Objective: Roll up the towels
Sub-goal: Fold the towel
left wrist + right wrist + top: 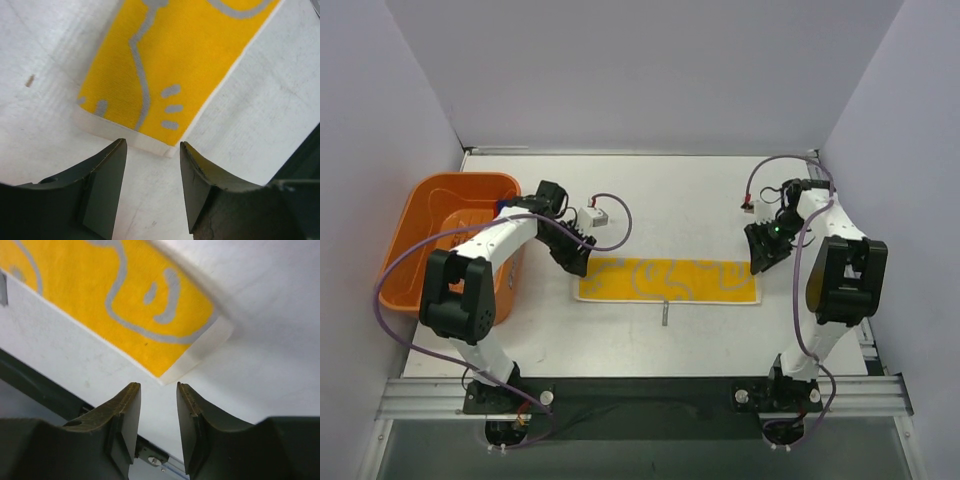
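Orange tub (pixel 460 180): plastic, at the far left of the table (pixel 670 190), beside the left arm's elbow. What it holds cannot be made out.
Left gripper (pixel 152 146): jaws apart with nothing between them, tips pointing down at the left short end of the towel. That end lies just ahead of the tips and apart from them.
Yellow towel (pixel 665 280): soft cloth with pale grey line markings, lying flat in the middle of the table as a long narrow strip running left to right. The thick white edge in the left wrist view suggests it is folded double. No part is rolled yet.
Why it lies so: a narrow, flat strip is probably the form that rolls cleanly from one short end, and an arm at each end would keep it straight.
Small grey piece (pixel 663 314): just on the near side of the towel's long edge, too small to identify.
Right gripper (pixel 158 386): jaws parted and empty, with a narrower gap than the left pair. The towel's right near corner sits just beyond the tips, not between them.
Other towel: none besides the yellow one shows in any view.
Step in hand: by my reading, both arms are placed at the ends and the rolling has not begun.
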